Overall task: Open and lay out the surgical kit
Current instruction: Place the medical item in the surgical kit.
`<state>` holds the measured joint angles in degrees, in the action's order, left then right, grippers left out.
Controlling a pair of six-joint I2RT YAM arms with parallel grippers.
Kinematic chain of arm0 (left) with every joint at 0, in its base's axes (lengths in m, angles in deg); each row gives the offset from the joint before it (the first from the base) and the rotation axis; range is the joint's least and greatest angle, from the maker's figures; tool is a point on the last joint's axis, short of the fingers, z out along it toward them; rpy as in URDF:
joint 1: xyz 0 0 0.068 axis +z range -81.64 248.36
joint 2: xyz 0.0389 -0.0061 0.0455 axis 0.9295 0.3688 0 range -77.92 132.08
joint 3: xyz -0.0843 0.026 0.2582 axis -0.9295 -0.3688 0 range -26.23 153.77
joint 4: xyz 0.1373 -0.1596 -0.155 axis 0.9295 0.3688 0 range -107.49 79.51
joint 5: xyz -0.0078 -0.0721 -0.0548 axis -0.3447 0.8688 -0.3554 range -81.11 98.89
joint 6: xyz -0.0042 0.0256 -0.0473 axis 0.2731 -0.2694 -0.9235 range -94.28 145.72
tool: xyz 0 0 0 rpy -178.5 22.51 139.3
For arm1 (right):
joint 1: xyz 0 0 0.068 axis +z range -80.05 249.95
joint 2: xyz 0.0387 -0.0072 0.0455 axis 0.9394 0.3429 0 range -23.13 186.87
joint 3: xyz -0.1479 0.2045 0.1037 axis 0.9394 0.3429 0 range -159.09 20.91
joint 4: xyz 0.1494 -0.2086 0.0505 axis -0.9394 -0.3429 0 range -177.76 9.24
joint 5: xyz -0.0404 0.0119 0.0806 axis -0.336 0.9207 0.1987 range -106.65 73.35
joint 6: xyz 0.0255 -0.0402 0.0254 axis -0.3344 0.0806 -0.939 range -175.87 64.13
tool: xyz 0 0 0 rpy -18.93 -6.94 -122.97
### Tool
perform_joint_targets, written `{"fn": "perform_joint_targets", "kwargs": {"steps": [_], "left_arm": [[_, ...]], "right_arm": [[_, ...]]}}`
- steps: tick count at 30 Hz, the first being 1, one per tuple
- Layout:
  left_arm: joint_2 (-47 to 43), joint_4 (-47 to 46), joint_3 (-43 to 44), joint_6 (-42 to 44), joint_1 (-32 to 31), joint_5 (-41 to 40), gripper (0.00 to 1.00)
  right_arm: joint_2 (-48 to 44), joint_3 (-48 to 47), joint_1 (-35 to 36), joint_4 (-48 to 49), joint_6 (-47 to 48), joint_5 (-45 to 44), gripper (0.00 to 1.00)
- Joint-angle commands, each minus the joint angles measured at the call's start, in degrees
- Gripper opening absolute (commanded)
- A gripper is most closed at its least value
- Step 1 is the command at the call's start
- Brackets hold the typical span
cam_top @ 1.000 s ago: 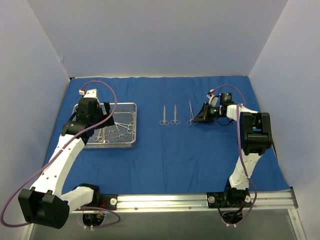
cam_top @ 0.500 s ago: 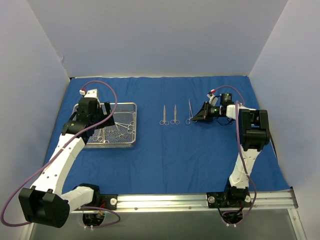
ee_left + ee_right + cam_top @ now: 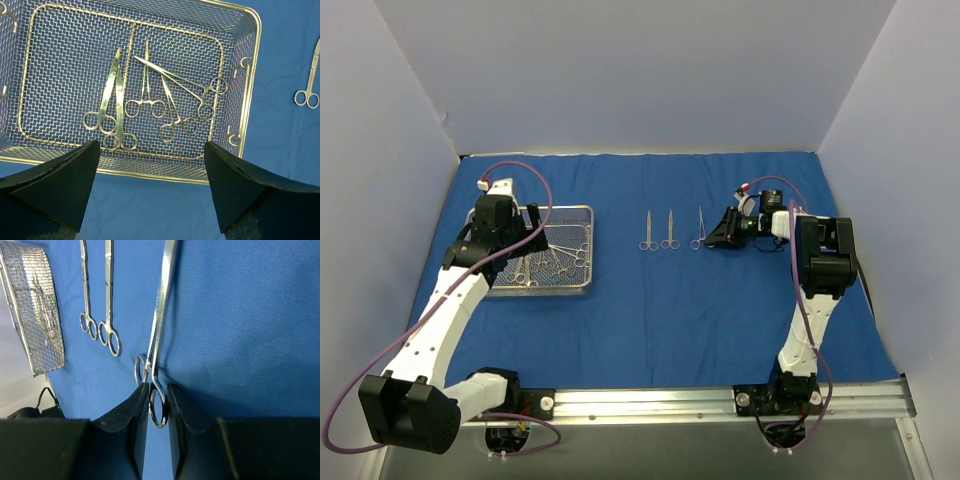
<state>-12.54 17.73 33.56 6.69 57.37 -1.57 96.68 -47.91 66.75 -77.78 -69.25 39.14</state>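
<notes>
We see the wrap (image 3: pixel 720 300) as matt, finely woven blue cloth. Toward nine o'clock on it, the tray (image 3: pixel 252 65) is bright metal wire mesh with a pale sheen. The instruments (image 3: pixel 150 100) inside are smooth, polished, glossy steel. The left gripper's (image 3: pixel 150 150) fingers (image 3: pixel 55 180) look like matt black plastic, faintly grainy.

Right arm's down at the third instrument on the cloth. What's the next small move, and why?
Probably widen the right gripper fully before backing off. The third instrument is almost flat on the blue cloth, parallel to the neighbouring pair, yet its ring handle sits in the narrow gap between the jaws, so retreating now might drag it.
</notes>
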Motion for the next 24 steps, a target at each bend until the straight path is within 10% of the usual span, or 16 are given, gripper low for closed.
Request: {"fn": "perform_joint_targets", "kwargs": {"steps": [1,24], "left_arm": [[-0.1,-2.9,0.4,0.2,0.8,1.1,0.94],[0.1,-3.1,0.2,-0.2,2.1,2.5,0.94]], "right_arm": [[0.9,-1.1,-0.7,-2.7,1.5,-4.5,0.19],[-5.3,-1.7,0.0,-14.0,4.0,-21.9,0.58]]}}
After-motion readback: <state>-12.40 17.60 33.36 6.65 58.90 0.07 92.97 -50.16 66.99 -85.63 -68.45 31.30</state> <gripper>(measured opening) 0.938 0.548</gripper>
